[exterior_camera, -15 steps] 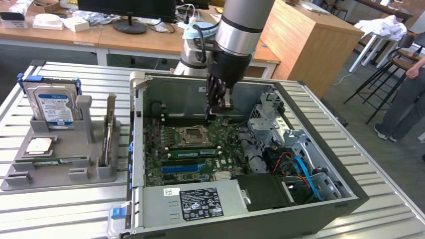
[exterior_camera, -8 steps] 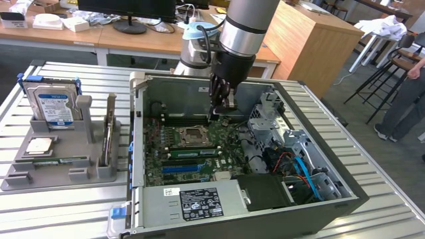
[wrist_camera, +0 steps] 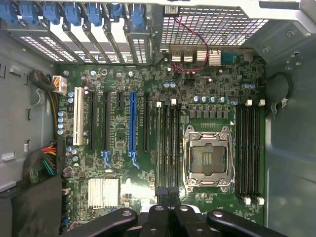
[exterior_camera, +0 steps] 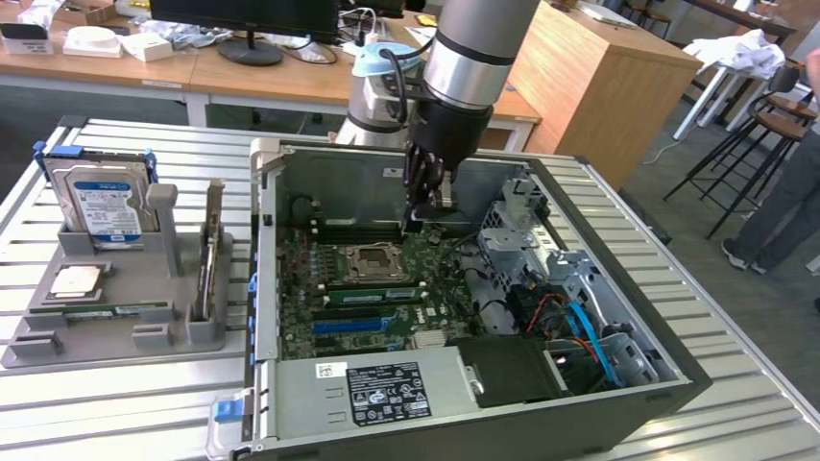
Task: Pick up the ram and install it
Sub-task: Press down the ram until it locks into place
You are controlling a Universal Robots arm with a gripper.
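Observation:
The ram (exterior_camera: 110, 309), a long narrow green stick, lies flat in a groove near the front of the grey holder (exterior_camera: 77, 341), at the exterior view's left. My gripper (exterior_camera: 429, 211) hangs inside the open computer case (exterior_camera: 263, 288), above the far part of the motherboard (exterior_camera: 301, 279) and well away from the ram. Its fingers are shut with nothing seen between them. From the wrist, the gripper (wrist_camera: 168, 195) sits over the motherboard (wrist_camera: 118, 133), just beside the empty processor socket (wrist_camera: 207, 155) and above the dark memory slots (wrist_camera: 168, 143).
The holder also carries a blue-labelled hard drive (exterior_camera: 103, 206), a square silver processor (exterior_camera: 75, 281) and a thin board standing on edge (exterior_camera: 207, 252). Inside the case are a power supply (exterior_camera: 372, 389), drive cages (exterior_camera: 539, 254) and cables. A person's legs (exterior_camera: 788, 206) show at the exterior view's right.

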